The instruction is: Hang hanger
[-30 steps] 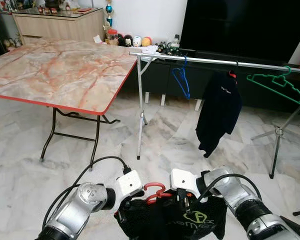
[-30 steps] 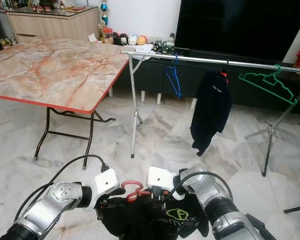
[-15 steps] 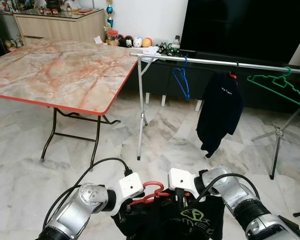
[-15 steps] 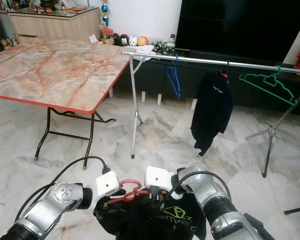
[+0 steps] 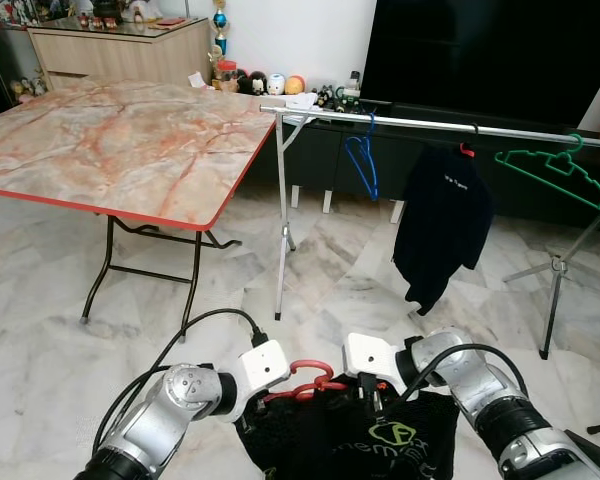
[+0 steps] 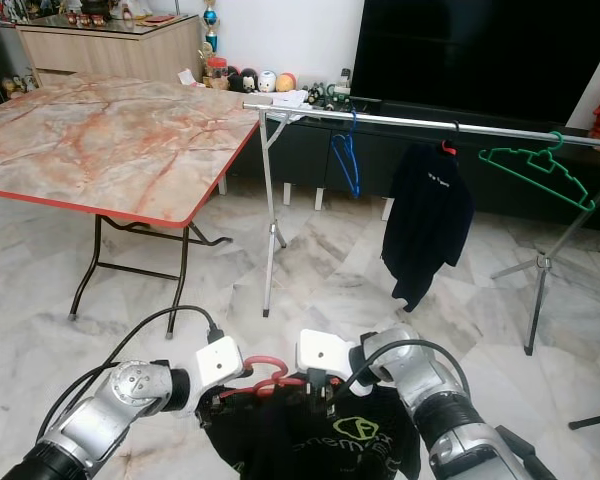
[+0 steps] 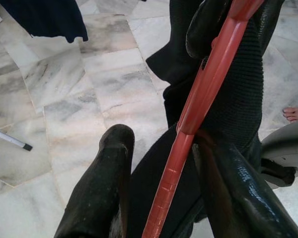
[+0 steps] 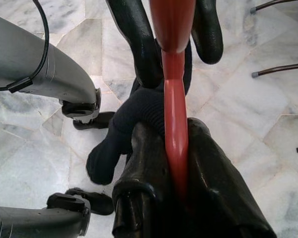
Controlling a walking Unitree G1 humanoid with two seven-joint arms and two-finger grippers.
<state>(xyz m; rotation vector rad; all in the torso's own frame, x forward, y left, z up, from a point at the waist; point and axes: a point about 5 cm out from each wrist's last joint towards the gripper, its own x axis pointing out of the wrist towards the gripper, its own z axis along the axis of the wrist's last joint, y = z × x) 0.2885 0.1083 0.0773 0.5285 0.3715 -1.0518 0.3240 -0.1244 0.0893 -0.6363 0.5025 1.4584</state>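
Held low before the body, above glossy veined marble floor [image 5: 70,360]: one smooth red plastic hanger [image 5: 305,383] with curled hook, carrying a black knit shirt [image 5: 350,445] with a green-yellow logo. Right pincer [image 8: 171,163] clamped tight on the red bar. Left pincer [image 7: 161,198] straddling the same bar, fingers parted around it and the cloth. Beyond, one thin steel rail [image 5: 440,124] bearing three things: blue hanger [image 5: 362,160], dark hung garment [image 5: 442,222], green hanger [image 5: 555,172]. To the left, one marble-patterned, red-edged folding table [image 5: 110,145].
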